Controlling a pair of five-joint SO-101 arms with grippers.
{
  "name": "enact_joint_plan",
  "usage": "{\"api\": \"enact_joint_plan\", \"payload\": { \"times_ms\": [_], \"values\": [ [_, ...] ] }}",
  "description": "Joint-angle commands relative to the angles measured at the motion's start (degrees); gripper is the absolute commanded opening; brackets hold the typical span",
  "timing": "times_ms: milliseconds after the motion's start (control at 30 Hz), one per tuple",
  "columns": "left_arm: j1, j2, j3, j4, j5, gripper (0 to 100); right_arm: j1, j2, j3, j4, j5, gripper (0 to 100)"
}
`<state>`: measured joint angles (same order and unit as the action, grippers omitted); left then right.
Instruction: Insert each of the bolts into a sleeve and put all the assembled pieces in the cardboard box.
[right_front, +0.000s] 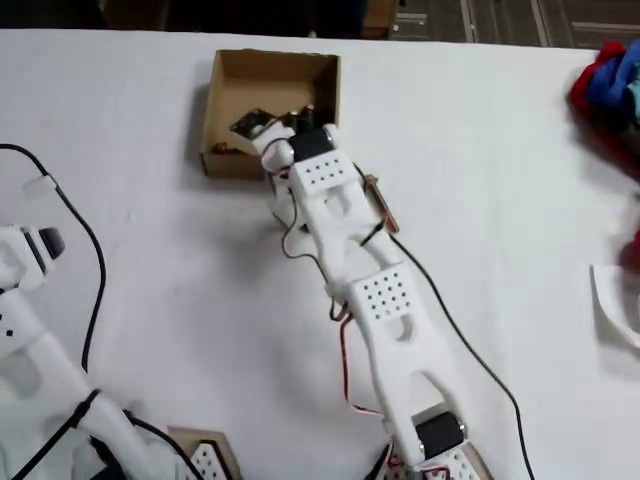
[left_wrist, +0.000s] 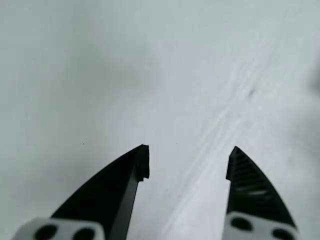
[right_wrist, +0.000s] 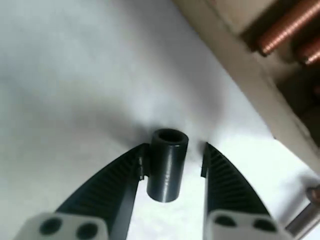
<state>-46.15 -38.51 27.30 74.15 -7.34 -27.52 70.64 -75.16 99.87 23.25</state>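
Hanging over the bare bench (left_wrist: 100, 75) at the left of the scene, the left pincer (left_wrist: 187, 160) is spread wide with nothing between its jaws, well apart from the task's things. Further right, the right arm (right_front: 385, 300) stretches to the far part of the bench, up to the cardboard box (right_front: 225, 70), so it is plainly the arm at work by the box. The right pincer (right_wrist: 174, 157) straddles a black sleeve (right_wrist: 167, 172) that stands upright on the bench, long axis vertical and bore facing up, just outside the box wall. Its jaws are partly parted, one on each side of the sleeve. One tip looks to be at the sleeve's side and the other shows a narrow gap, so nothing is gripped yet. Copper threaded bolts (right_wrist: 282, 30) lie inside the box.
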Motion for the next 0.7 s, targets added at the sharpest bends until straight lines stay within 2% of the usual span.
{"api": "enact_joint_plan", "payload": {
  "times_ms": [0,167,333,433,467,533,667],
  "values": [
    [0.35,-1.32,-0.57,-1.14,-0.18,26,0.84,-1.63,2.99,1.27,-0.18,14.6],
    [0.35,-1.23,-0.57,-1.23,-0.18,26,0.66,-2.07,4.22,1.27,-0.18,1.3],
    [0.44,-1.14,-0.22,-2.37,-0.09,26,0.84,-2.07,4.75,1.27,-0.18,9.6],
    [2.2,-1.14,-0.13,-2.2,-0.09,26,1.01,-2.15,4.31,1.27,-0.18,4.6],
    [3.16,-1.14,0.13,-2.11,-0.09,26,1.45,-2.51,4.04,1.27,-0.44,0.9],
    [6.51,-1.14,1.1,-2.29,-0.09,26,2.68,-4.88,3.52,1.36,-0.53,2.3],
    [18.46,-0.97,3.3,-2.55,-0.09,26,6.99,-15.25,3.52,1.45,-1.23,2.2]
  ]
}}
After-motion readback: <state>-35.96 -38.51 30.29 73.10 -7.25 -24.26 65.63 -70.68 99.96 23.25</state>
